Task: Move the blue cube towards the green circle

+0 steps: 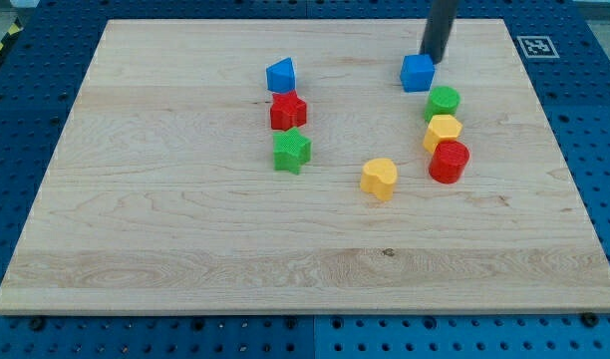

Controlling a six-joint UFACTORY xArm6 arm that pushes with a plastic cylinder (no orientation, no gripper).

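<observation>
Camera view. Wooden bench [185,239] on a blue pegboard surface [16,150].

My tip [435,60] comes down from the view's top and sits at the upper right edge of the blue cube [418,73], touching it or nearly so. No hand on this arm, only the dark rod, so nothing to read as open or closed.

The blue cube lies toward the view's upper right, just above and left of the green circle [444,101], a small gap between them.

Below the green circle runs a tight column: yellow hexagon-like block [443,131], then red cylinder [449,161], each touching the next.

Yellow heart-like block [379,178] sits alone near centre.

Left group, top to bottom: blue angular block [281,76], red star-like block [287,111], green star [291,150].
</observation>
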